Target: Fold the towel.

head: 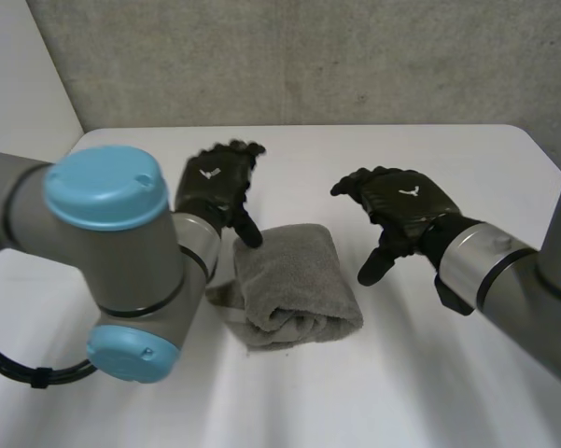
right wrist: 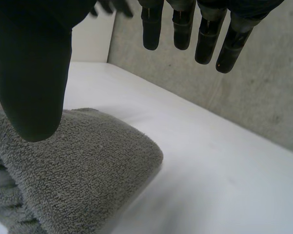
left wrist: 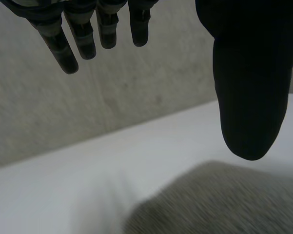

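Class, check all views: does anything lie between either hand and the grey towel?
Nothing visible does. The left hand hovers open over one corner of the towel; the right hand is open beside it, bare table between.

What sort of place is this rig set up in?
Probably a lab or test bench rather than a home: a plain white table, a grey concrete-like wall behind it, and a grey towel lying folded between the robot's open left hand and right hand.

Illum. soft, diffuse, approx. even across table (head: 429, 168). Faint, soft-edged shadow along lower edge of towel (head: 294, 275), centre of frame.
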You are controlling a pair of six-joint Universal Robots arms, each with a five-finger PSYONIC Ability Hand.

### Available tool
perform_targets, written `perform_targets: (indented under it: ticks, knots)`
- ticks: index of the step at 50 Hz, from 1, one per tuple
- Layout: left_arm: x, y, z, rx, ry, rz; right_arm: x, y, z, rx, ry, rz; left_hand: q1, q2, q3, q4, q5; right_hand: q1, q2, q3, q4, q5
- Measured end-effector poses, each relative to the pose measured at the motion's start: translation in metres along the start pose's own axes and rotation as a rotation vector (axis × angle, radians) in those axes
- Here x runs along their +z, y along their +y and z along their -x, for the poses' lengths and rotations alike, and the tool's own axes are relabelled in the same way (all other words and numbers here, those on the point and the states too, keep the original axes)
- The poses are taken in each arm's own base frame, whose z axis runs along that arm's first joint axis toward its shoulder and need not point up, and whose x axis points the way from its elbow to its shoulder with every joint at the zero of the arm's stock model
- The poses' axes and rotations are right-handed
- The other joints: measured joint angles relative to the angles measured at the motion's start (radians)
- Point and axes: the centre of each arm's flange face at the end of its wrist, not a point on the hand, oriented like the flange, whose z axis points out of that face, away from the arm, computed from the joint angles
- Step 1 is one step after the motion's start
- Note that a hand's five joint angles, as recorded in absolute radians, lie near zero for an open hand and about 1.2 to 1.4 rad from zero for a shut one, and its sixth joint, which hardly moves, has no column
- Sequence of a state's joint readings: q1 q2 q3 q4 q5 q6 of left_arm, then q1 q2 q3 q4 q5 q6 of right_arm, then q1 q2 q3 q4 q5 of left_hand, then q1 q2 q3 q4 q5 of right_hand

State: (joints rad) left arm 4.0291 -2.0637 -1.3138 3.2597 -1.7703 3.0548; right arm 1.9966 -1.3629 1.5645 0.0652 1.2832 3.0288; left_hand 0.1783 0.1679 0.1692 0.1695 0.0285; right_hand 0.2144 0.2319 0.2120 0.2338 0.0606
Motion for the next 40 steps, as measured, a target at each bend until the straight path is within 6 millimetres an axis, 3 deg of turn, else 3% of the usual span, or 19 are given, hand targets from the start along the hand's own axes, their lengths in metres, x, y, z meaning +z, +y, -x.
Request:
perform_targets:
  ticks: [4,10,16,22,33,38,40]
  knots:
    - [0.004,0.025,-0.005,-0.012,0.015,0.1,0.013,0.007,-0.015,0.089,-0.038,0.031,0.0,0.0,0.0,0.0,0.0,0.0,0.0,0.0,0.0,0.0]
    - [0.001,0.052,-0.001,0.004,-0.02,0.226,0.038,0.026,-0.019,0.148,-0.094,0.081,0.0,-0.002,-0.002,-0.002,0.0,0.0,0.0,0.0,0.0,0.0]
    - [-0.013,0.075,0.014,0.042,-0.097,0.348,0.07,0.055,-0.01,0.163,-0.147,0.149,0.0,-0.003,-0.002,-0.002,0.0,0.0,0.0,0.0,0.0,0.0]
    - [-0.025,0.089,0.023,0.069,-0.128,0.408,0.085,0.076,0.005,0.142,-0.184,0.202,-0.002,-0.003,-0.003,-0.002,0.0,0.0,0.0,0.0,0.0,-0.002]
    - [-0.027,0.088,0.022,0.069,-0.122,0.404,0.087,0.08,0.012,0.056,-0.171,0.21,-0.002,-0.003,-0.003,-0.003,-0.001,0.0,0.0,0.0,0.0,-0.002]
    - [-0.024,0.073,0.02,0.058,-0.116,0.355,0.082,0.062,0.005,-0.005,-0.109,0.168,-0.002,-0.003,-0.003,-0.003,-0.001,0.0,0.0,0.0,0.0,-0.002]
    - [-0.022,0.053,0.019,0.044,-0.114,0.299,0.076,0.042,-0.001,-0.036,-0.067,0.12,-0.002,-0.003,-0.003,-0.003,-0.001,0.0,0.0,0.0,0.0,-0.002]
